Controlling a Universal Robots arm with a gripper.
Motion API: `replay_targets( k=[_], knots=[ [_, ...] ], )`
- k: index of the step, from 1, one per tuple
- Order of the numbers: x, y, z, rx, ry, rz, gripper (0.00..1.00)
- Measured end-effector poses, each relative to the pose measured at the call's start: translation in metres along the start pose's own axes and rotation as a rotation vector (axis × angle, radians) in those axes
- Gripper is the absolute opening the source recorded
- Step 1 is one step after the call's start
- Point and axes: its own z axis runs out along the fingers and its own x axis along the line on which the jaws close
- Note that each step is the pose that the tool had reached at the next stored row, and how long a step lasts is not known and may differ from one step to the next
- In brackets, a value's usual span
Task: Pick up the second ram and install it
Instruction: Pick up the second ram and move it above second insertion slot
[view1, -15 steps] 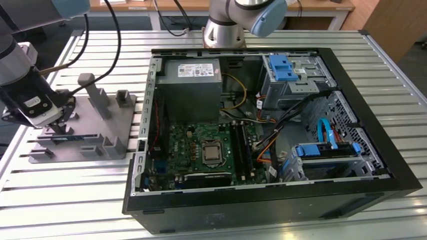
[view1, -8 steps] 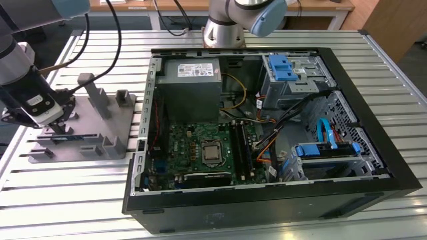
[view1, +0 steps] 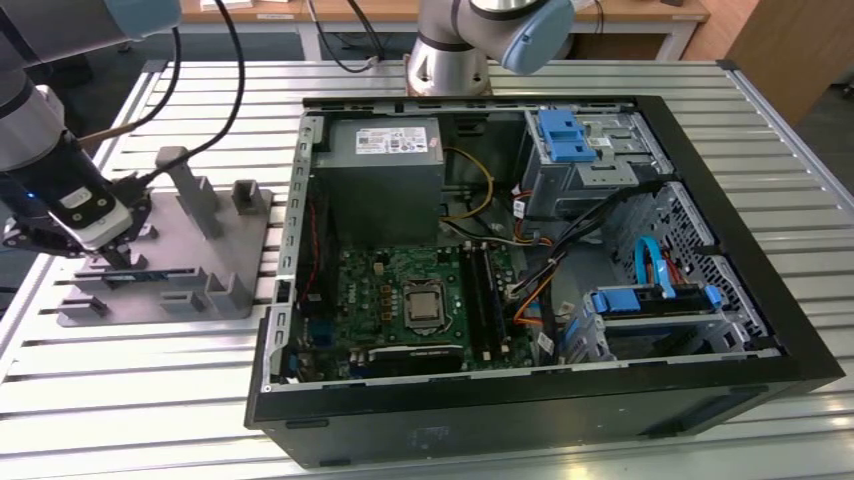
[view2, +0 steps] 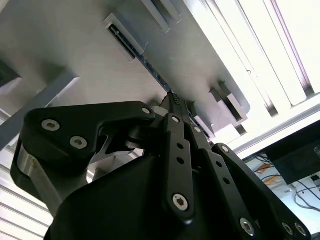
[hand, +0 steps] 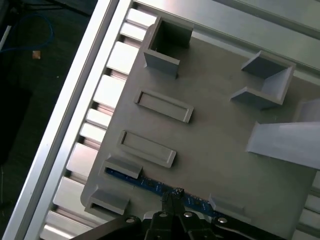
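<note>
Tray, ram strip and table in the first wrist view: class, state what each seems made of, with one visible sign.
Tray: matt grey plastic, probably moulded; uniform dull surface. Ram strip: blue circuit board, judging by colour. Table: bare metal slats, likely aluminium; bright sheen.

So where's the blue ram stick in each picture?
Exterior view: the ram lies in the grey tray at the exterior view's left, under the gripper.
First wrist view: the ram runs along the tray's edge, at the gripper.
Second wrist view: the ram is a thin dark strip just beyond the gripper.
Shared landmark: the grey tray.
</note>
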Motion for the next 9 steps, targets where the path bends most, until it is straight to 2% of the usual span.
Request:
replay_targets(
  k=[9],
  knots=[
    [0.0, 0.0, 0.0, 0.0012, 0.0023, -0.06, 0.1]
  ],
)
